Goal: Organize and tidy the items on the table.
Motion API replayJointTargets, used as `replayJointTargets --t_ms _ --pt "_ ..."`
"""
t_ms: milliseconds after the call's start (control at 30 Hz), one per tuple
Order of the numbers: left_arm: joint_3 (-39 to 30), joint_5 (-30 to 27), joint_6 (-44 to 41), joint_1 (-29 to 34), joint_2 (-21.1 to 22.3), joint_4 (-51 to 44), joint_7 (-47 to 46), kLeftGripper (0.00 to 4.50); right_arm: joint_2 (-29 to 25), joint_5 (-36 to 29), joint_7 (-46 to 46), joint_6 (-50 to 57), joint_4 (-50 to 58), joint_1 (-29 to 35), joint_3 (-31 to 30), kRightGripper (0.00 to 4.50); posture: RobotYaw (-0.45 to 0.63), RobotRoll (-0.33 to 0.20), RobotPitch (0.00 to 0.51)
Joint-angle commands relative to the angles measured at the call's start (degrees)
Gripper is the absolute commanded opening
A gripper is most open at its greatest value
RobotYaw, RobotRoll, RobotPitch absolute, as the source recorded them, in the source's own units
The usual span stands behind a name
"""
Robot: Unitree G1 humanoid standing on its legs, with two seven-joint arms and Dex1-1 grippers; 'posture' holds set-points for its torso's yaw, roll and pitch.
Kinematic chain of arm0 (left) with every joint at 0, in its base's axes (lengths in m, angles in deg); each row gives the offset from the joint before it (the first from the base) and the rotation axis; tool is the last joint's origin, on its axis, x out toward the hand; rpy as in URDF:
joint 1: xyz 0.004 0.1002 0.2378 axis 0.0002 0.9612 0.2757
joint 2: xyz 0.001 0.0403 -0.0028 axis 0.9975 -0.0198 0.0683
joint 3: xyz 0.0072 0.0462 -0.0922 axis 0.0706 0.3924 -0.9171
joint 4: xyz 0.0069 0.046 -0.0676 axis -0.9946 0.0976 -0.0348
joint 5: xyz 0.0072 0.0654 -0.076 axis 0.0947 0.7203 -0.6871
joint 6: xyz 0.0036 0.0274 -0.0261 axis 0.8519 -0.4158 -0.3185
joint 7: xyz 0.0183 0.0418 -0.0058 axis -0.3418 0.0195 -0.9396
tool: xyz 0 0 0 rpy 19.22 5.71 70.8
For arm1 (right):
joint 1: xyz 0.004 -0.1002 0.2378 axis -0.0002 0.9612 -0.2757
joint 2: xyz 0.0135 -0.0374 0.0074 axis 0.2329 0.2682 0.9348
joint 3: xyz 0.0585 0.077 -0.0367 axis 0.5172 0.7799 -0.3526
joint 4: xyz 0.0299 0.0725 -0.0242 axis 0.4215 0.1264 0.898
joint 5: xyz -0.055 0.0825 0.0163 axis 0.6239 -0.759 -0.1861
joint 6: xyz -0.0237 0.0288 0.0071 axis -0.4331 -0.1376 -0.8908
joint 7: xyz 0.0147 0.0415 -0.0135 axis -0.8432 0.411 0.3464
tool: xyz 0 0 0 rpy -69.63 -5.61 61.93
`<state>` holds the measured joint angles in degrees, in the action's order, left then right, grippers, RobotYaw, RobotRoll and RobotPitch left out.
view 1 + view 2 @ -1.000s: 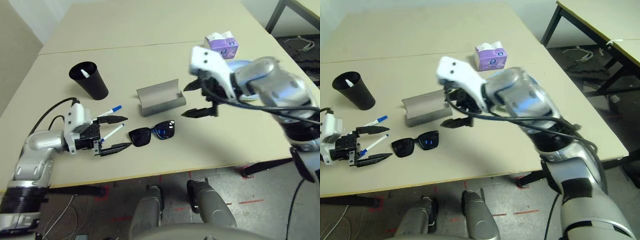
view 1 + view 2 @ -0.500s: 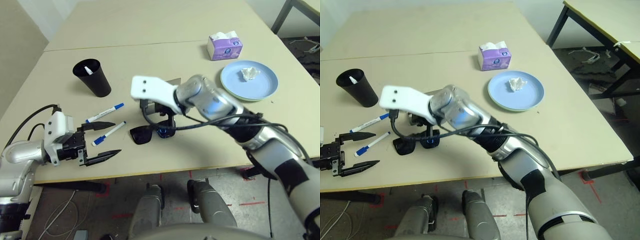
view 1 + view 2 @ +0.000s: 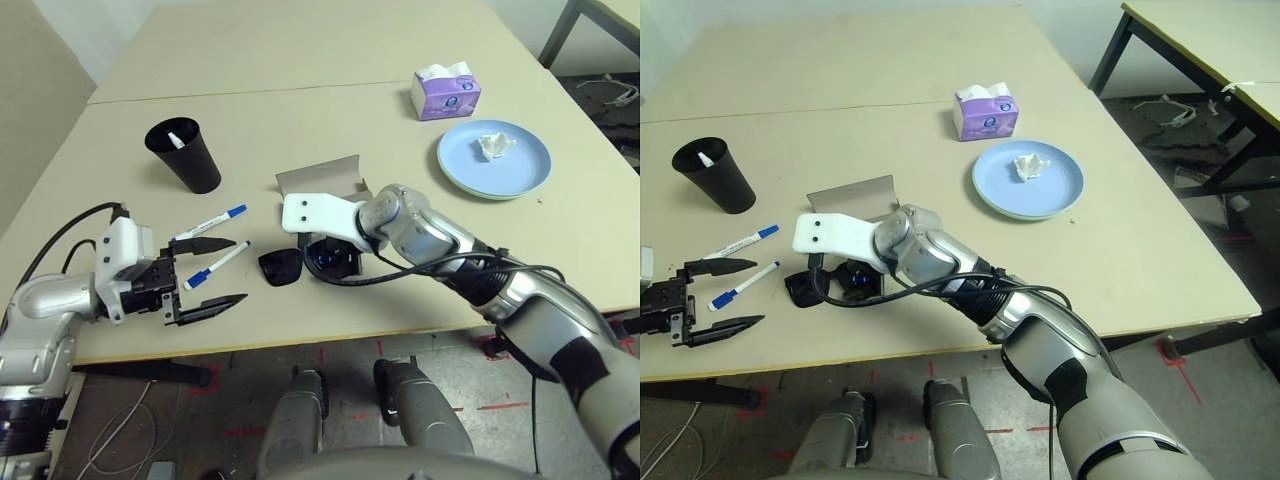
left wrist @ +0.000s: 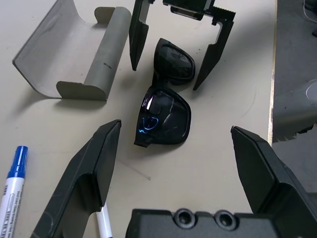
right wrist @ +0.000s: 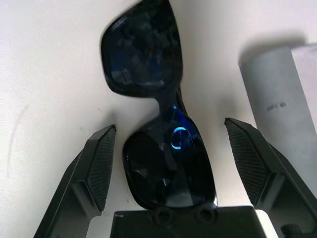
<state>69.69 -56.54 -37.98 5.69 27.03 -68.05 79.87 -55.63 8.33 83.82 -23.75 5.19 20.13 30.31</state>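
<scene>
Black sunglasses [image 5: 168, 153] lie between the right hand's [image 5: 171, 124] fingers (both spread wide apart).

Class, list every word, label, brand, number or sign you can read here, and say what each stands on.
No text reads clearly enough to quote.
White marker: small dark print on its barrel, too small to read.
Purple tissue pack: a round blue emblem and pale marks, too small to read.

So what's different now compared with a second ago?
The right gripper came in from the right, and its open jaws now straddle the sunglasses, not gripping them. The left gripper drew back to the left, open. Sunglasses, case, markers and plates stayed put.
</scene>
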Motion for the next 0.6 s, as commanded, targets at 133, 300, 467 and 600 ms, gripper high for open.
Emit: replayJointTargets --t_ms 133,300,467,600 --pt "1.1 0.9 0.4 0.5 -0.9 0.1 -0.5 4.5 0.1 1.5 0.8 -1.2 0.4 -0.8 0.5 4.48 -0.1 0.0 0.177" --pt "1.2 1.2 0.7 0.8 -1.2 0.2 -0.8 4.5 1.9 0.9 0.8 -0.4 1.0 -1.2 2.1 4.48 -0.1 0.0 0.175" --pt "1.4 1.5 0.7 0.7 -1.4 0.2 -1.0 4.5 2.5 1.2 1.0 -0.5 1.0 -1.0 2.6 4.48 -0.1 0.0 0.176" --pt "1.4 1.7 0.8 0.6 -1.5 0.3 -1.0 4.5 2.6 1.3 1.2 -0.5 0.8 -0.7 2.5 4.48 -0.1 0.0 0.176"
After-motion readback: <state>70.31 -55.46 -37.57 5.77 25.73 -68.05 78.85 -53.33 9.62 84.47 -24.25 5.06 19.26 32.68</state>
